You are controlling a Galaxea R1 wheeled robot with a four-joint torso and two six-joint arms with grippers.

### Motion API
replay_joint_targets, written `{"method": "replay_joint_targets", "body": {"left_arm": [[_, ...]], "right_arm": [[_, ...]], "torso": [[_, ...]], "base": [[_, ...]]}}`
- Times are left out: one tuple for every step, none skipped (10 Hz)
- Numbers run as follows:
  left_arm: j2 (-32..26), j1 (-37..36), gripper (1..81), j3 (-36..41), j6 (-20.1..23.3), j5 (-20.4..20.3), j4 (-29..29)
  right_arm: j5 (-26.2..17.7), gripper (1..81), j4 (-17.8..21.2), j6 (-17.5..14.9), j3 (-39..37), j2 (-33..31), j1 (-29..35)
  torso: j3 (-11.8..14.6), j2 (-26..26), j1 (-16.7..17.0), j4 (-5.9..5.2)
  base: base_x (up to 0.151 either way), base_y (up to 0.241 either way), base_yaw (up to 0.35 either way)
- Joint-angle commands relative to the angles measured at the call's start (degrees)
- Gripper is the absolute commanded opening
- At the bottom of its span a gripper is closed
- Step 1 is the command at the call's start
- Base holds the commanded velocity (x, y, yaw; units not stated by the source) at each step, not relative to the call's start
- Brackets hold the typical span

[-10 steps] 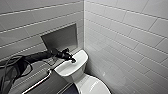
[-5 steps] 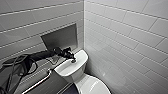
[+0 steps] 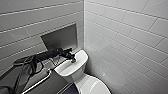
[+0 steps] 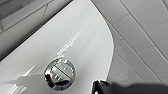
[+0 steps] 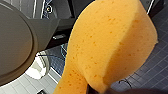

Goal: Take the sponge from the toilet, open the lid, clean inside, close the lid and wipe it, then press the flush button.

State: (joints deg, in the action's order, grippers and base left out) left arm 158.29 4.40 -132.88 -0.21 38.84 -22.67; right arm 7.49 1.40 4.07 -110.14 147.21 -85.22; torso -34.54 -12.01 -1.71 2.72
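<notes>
One chrome grab rail (image 3: 40,81) runs low on the left, with one grey wall niche (image 3: 60,37) above it. The left gripper (image 3: 72,59) hangs low over the tank of the one toilet (image 3: 75,70) — open or closed, I cannot tell. One round chrome flush button (image 4: 60,73) sits in the tank top, near the gripper's dark tip. The lid (image 3: 93,86) lies down. One sponge (image 5: 110,45), orange, is off the toilet — pinched at its narrow end by the right gripper (image 5: 97,90), above dark floor tiles (image 5: 150,72).
</notes>
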Motion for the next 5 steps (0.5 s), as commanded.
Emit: {"method": "replay_joint_targets", "body": {"left_arm": [[0.44,-10.86,1.0,-4.75,0.73,0.54,2.9],[0.8,-10.86,1.0,-5.55,0.73,0.36,3.51],[1.24,-10.86,1.0,-6.43,0.73,0.01,4.66],[1.59,-10.86,1.0,-7.49,0.73,-0.17,4.74],[1.77,-10.86,1.0,-8.27,0.73,-1.3,4.92]], "right_arm": [[-4.32,1.0,-0.52,0.06,0.99,-1.37,0.01],[-4.32,1.0,-0.52,0.06,0.99,-1.37,0.01],[-4.32,1.0,-0.52,0.06,0.99,-1.37,0.01],[-4.32,1.0,-0.52,0.06,0.99,-1.37,-0.08],[-4.32,1.0,-0.52,0.06,0.9,-1.37,-0.08]], "torso": [[0.0,0.0,0.0,0.0],[0.0,0.0,0.0,0.0],[0.0,0.0,0.0,0.0],[0.0,0.0,0.0,0.0],[0.0,0.0,0.0,0.0]], "base": [[0.0,0.0,0.0],[0.0,0.0,0.0],[0.0,0.0,0.0],[0.0,0.0,0.0],[0.0,0.0,0.0]]}}
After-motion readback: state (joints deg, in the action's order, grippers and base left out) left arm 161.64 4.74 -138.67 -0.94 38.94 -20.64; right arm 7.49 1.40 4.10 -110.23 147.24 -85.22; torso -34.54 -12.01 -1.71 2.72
